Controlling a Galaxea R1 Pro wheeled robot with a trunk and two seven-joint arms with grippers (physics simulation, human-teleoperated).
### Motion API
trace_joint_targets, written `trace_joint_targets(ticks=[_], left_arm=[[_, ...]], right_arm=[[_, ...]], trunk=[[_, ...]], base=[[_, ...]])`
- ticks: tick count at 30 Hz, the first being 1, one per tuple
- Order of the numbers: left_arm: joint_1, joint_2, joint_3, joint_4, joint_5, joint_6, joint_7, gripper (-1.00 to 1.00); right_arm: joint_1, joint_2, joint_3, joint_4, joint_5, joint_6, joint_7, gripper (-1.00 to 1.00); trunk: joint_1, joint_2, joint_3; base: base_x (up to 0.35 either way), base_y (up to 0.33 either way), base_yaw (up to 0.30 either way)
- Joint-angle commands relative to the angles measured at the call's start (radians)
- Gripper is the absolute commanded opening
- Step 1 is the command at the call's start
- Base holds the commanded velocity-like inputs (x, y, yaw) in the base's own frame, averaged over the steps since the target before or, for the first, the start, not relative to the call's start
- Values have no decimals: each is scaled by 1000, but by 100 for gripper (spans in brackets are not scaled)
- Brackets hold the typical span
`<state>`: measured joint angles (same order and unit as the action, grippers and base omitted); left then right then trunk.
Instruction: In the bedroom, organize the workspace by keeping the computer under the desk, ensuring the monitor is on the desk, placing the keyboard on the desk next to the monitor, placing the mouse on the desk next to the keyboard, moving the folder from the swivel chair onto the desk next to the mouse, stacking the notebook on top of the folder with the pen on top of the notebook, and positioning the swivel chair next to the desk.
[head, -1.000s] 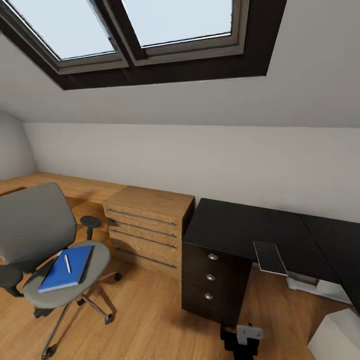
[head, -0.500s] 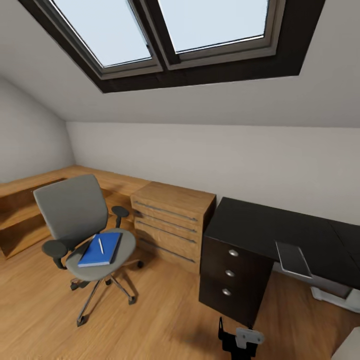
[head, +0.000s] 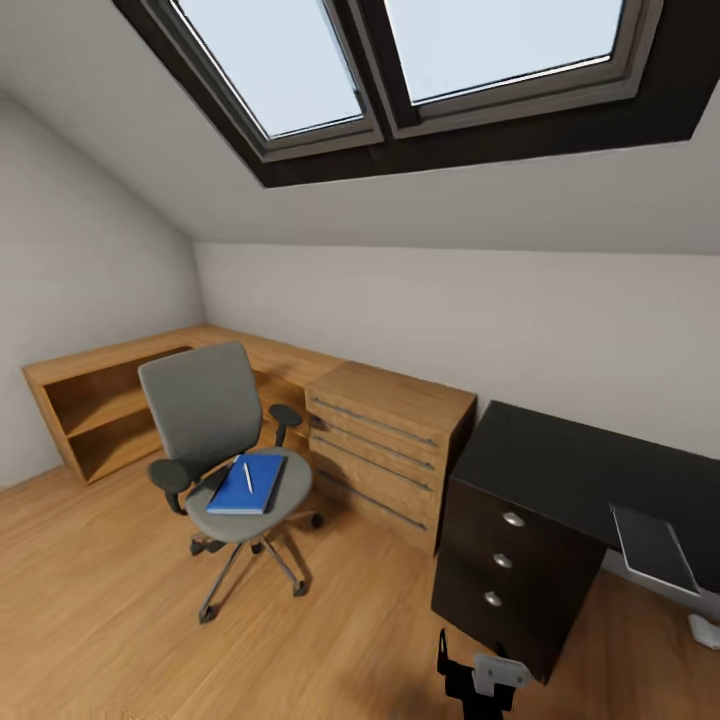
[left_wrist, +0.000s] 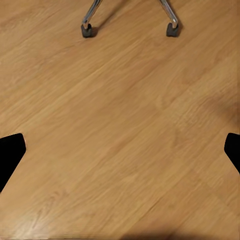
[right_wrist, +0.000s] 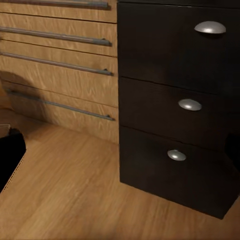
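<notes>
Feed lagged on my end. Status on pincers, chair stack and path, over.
Left pincer open over bare floor, right pincer open facing black drawers. Blue folder and pen on swivel chair. Floor between looks unobstructed.

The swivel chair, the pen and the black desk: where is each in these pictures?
swivel chair (head: 197, 405): head view, on its grey backrest.
pen (head: 247, 476): head view, mid-shaft.
black desk (head: 570, 465): head view, bare desktop.
</notes>
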<state>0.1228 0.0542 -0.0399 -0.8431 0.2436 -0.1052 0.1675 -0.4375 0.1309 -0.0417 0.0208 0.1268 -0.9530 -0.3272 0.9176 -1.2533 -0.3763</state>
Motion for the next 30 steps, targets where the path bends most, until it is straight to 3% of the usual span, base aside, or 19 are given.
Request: trace_joint_targets(ticks=[1,30], left_arm=[[0,1,-4,-1,8,-3,6,100],[0,1,-5,-1,9,-4,6,100]], right_arm=[[-1,0,-4,2,11,-3,-7,100],[-1,1,-4,2,13,1,-5,100]], trunk=[[0,-1,-1],[0,-1,-13]], base=[[0,0,292],[0,0,290]])
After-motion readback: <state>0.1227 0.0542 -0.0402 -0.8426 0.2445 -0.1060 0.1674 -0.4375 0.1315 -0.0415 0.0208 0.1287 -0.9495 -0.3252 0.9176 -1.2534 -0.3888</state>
